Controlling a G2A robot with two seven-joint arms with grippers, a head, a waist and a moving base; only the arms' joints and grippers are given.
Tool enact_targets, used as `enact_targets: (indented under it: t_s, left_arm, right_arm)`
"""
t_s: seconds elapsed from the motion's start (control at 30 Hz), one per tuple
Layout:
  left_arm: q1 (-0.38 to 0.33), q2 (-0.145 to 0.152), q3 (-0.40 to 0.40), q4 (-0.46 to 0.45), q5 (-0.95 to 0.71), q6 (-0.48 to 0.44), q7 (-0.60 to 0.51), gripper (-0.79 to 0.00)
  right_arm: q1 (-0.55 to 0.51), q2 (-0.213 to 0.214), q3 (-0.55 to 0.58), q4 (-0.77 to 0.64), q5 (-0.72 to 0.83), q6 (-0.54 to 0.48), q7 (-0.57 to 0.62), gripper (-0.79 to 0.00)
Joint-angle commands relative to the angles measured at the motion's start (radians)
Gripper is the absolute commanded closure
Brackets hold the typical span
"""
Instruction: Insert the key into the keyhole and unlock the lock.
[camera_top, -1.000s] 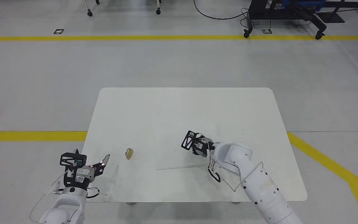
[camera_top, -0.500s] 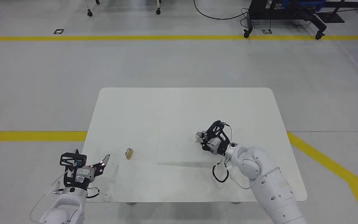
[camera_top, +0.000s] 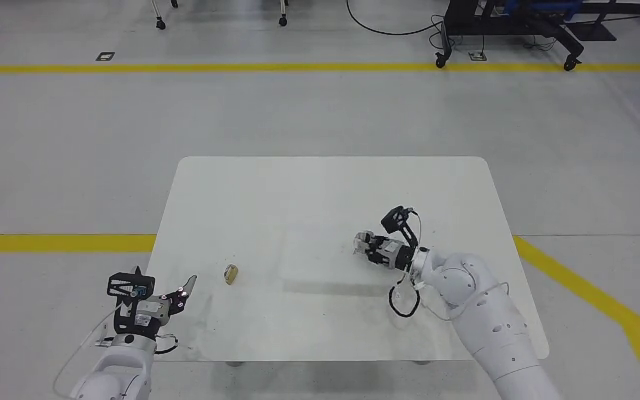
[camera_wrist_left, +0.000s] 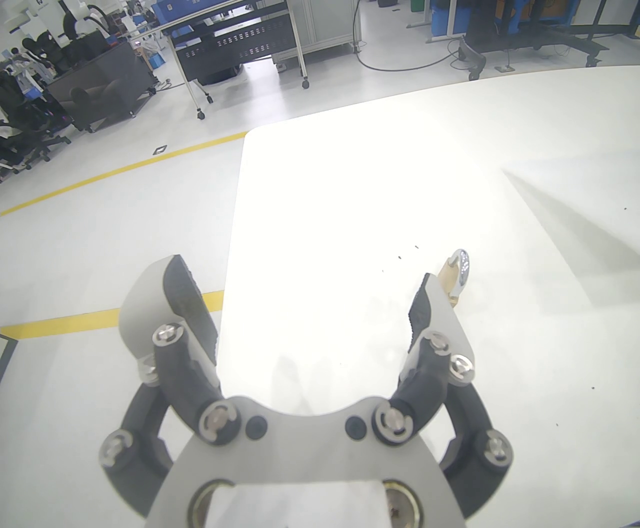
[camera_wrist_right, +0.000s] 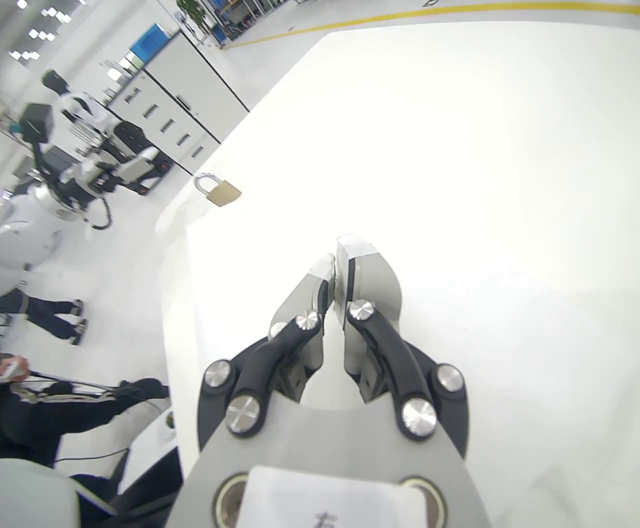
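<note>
Left claw (camera_top: 160, 290) wide open, nothing between its fingers, touching nothing. It hangs just off the worktop (camera_top: 300, 200) corner, near the lock (camera_top: 231, 273) on the lock's left. Right claw (camera_top: 360, 242) has its fingers pressed together at the tips, with no real gap. It hangs well above the worktop, well apart from the lock on the lock's right. Cannot tell whether the key is pinched in there. The right wrist view shows the right claw (camera_wrist_right: 334, 260) with its two grey finger pads meeting and a pale sliver in the seam, too small to name. The lock rests on the worktop toward the near left edge. Top view gives the lock as a small tan blob and gives the layout, one claw on either side of the lock. Left wrist view shows the left claw (camera_wrist_left: 300, 280) from behind, both dark ribbed pads bare, with the lock (camera_wrist_left: 456, 277) just past one fingertip and partly hidden by it. Brass body and shiny shackle top are visible there. Right wrist view shows the lock (camera_wrist_right: 222, 192) from the other side and farther off, a silver shackle loop on a brass body, close to the worktop (camera_wrist_right: 450, 125) edge. Bright worktop (camera_wrist_left: 350, 175) surface lies under the open left claw.
</note>
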Motion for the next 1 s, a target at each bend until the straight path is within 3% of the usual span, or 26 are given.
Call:
enact_targets:
  t_s: [0.0,0.2,0.53,0.63,0.77,0.97]
  left_arm:
    - [0.0,0.0,0.0,0.0,0.0,0.0,0.0,-0.785]
    - [0.0,0.0,0.0,0.0,0.0,0.0,0.0,-0.785]
    - [0.004,-0.002,0.004,-0.032,0.004,0.008,0.01,-0.785]
    - [0.018,-0.003,0.039,-0.111,0.072,0.007,-0.006,-0.785]
    - [0.007,-0.001,0.112,-0.184,0.212,-0.068,-0.061,-0.785]
    - [-0.095,-0.005,0.251,-0.175,0.359,-0.177,-0.164,-0.785]
  right_arm:
    - [-0.03,0.004,-0.018,-0.062,-0.187,0.031,-0.09,0.0]
    - [-0.075,0.013,-0.061,-0.125,-0.469,0.062,-0.218,0.0]
    - [-0.084,0.013,-0.064,-0.136,-0.47,0.054,-0.23,0.0]
    - [-0.093,0.016,-0.045,-0.139,-0.426,0.028,-0.281,0.0]
    - [-0.081,0.017,-0.037,-0.105,-0.378,-0.017,-0.29,0.0]
    - [-0.063,0.018,-0.047,-0.084,-0.347,-0.091,-0.28,0.0]
